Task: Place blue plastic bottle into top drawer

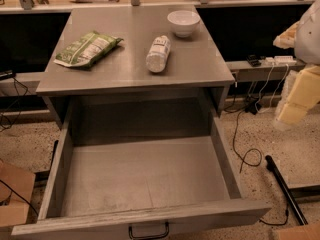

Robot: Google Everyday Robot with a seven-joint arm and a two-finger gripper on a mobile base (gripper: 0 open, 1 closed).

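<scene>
On surface [125, 26]: blue plastic bottle [158, 54] lying flat, green snack bag [87, 49] left, white bowl [183, 22] behind
top drawer [226, 160] open below; gripper [291, 113] at right edge, well apart, open

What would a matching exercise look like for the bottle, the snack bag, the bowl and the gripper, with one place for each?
Things:
1. blue plastic bottle
2. green snack bag
3. white bowl
4. gripper

Places:
a. at the back of the tabletop
b. at the right edge of the view, off the table
c. lying on its side near the tabletop's middle
d. on the tabletop's left part

Pairs: 1-c; 2-d; 3-a; 4-b
</scene>
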